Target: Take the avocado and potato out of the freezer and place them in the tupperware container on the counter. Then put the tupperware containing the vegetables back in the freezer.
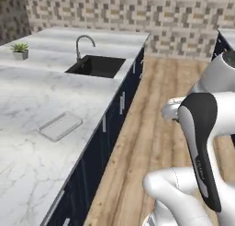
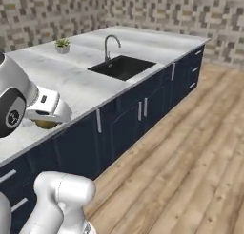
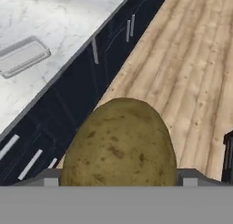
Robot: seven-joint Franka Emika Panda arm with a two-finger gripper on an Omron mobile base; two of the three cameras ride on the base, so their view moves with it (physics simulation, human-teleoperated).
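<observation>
The olive-brown potato (image 3: 119,145) sits close in front of the hand camera, gripped between the fingers of my gripper (image 3: 119,181). In the right base view a sliver of the potato (image 2: 46,124) shows under the white hand (image 2: 47,109), at the counter's front edge. The translucent tupperware container (image 1: 60,125) lies on the white marble counter (image 1: 27,96) near its front edge; in the hand view the container (image 3: 23,57) is up to the left, apart from the potato. The potato hangs over the navy drawers and wooden floor. The avocado and the freezer are out of view.
A black sink (image 1: 96,65) with a curved faucet (image 1: 82,43) is set in the counter farther along. A small potted plant (image 1: 20,50) stands at the far left. Navy drawers (image 2: 128,119) with silver handles run below the slab. Wooden floor (image 2: 181,161) lies to the right.
</observation>
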